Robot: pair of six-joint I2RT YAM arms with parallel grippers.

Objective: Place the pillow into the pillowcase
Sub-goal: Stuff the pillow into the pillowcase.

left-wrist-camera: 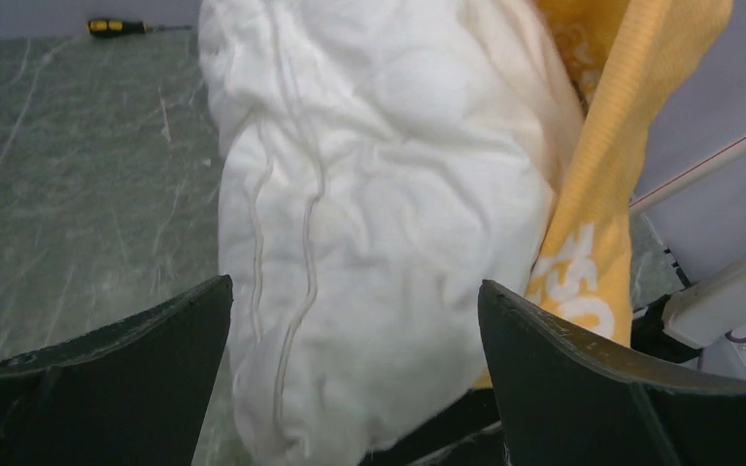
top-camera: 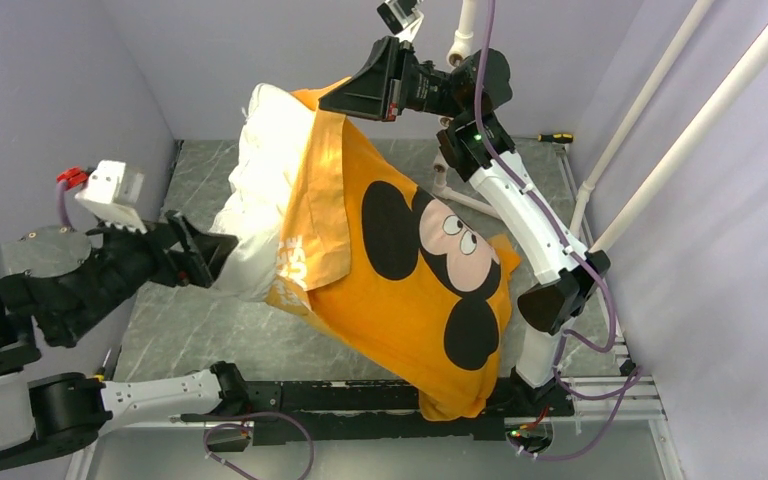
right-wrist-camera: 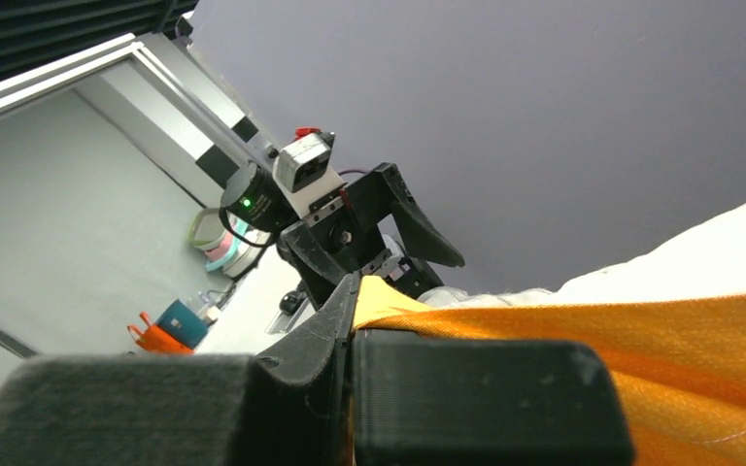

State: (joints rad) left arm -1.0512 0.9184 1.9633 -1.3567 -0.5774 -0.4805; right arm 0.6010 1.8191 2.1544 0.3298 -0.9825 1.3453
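Pillow [top-camera: 260, 190] part-way inside the pillowcase [top-camera: 400, 300], white end showing.
I see the bare white end bulging from the case's open mouth on my left side, the rest covered by orange fabric with the mouse face upward, above the table [top-camera: 190, 335]. My left gripper [top-camera: 222, 250] has its jaws spread wide; in its wrist view the exposed pillow end sits between the two fingers [left-wrist-camera: 136, 374], and I cannot tell whether either touches it. My right gripper [top-camera: 345, 100] is pressed together on the case's upper hem, pinching the orange edge and holding it raised at the far side. A screwdriver [top-camera: 557, 138] lies by the table's far edge.
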